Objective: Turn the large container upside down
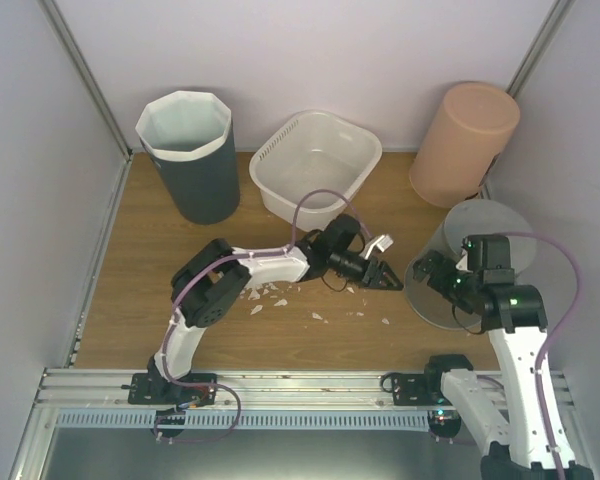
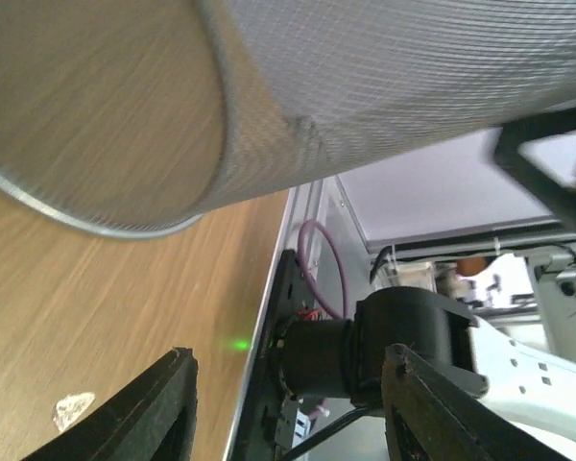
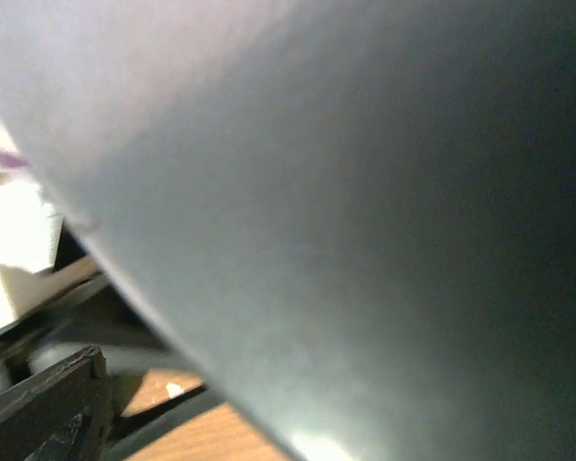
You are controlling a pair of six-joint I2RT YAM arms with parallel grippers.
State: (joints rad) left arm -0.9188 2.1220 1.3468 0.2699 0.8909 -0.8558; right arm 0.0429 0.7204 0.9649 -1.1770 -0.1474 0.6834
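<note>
Filling right wrist view: large container (image 3: 365,211), blurred; edges cropped.

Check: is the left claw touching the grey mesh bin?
Apart. The left wrist view shows bare table between the left claw and the mesh bin.

- We find open surface (image 1: 130,300) at the front left.
- Dark bin (image 1: 195,185), white basket (image 1: 315,165) and peach cylinder (image 1: 465,140) line the back.
- The mesh container (image 1: 480,220) crowds the right side.

The grey mesh container (image 1: 495,215) sits tilted, its open rim low, at the table's (image 1: 180,300) right side.
</note>
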